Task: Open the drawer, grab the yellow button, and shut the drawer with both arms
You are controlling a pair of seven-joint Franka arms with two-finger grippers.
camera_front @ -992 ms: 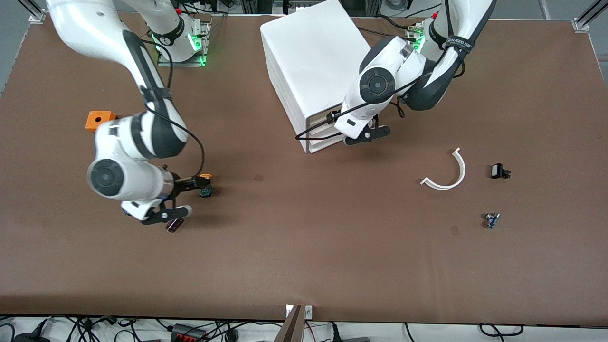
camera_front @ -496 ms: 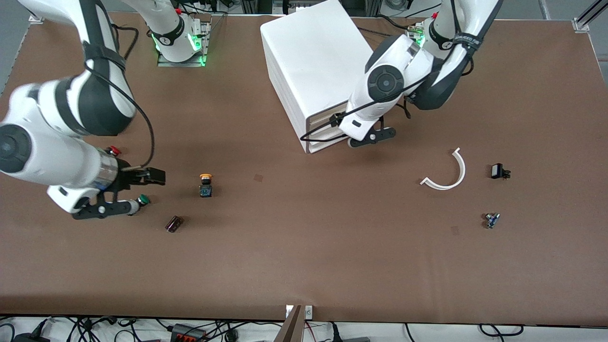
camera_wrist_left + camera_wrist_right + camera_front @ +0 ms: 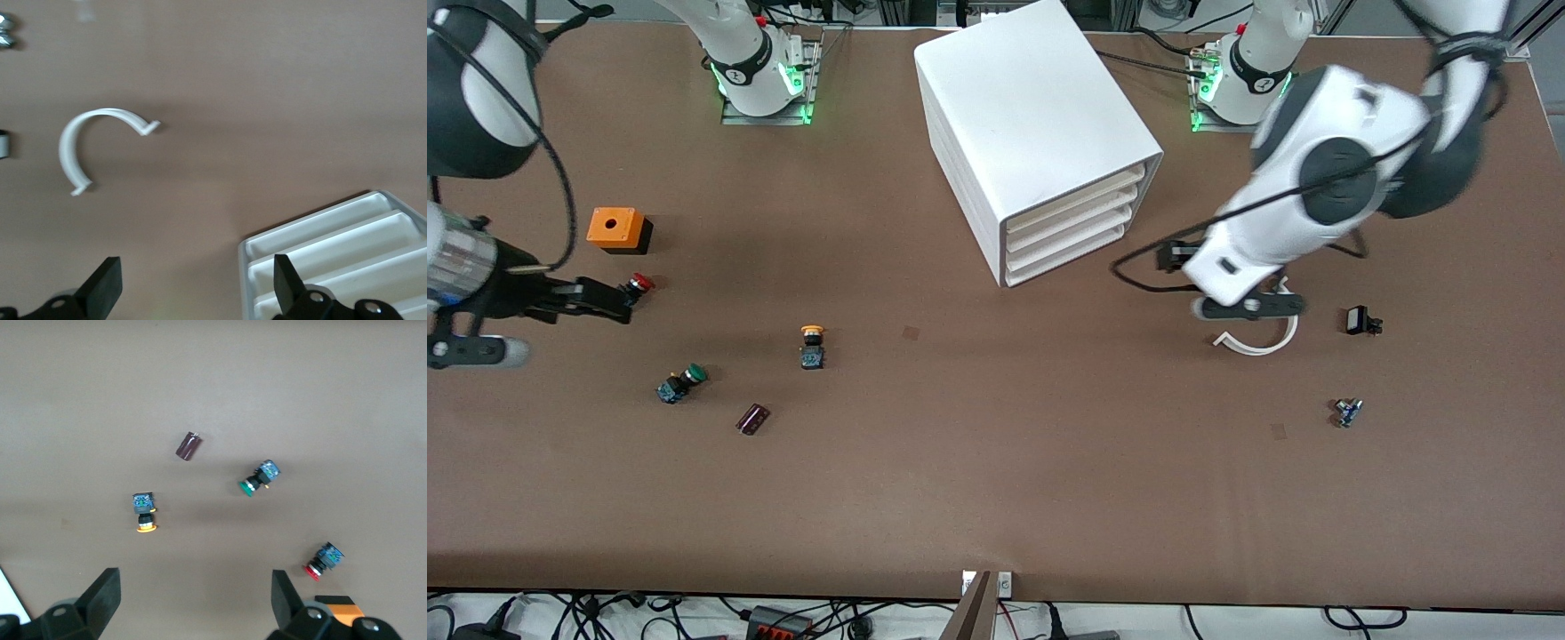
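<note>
The button (image 3: 812, 345) lies on its side on the brown bench (image 3: 996, 480), well apart from the cabinet (image 3: 1040, 133) toward the right arm's end. Its long axis runs away from the front camera, round yellow-orange cap farthest, black-and-blue body nearest. The top drawer (image 3: 1074, 189) sits flush, closed. Only the right wrist view shows the red button's (image 3: 323, 560) blue base.

The left gripper (image 3: 1218, 283) hangs over a curved white plastic strip (image 3: 1263, 333), fingers apart, empty. The right gripper (image 3: 543, 320) is above the bench near the red button, fingers apart, empty.
</note>
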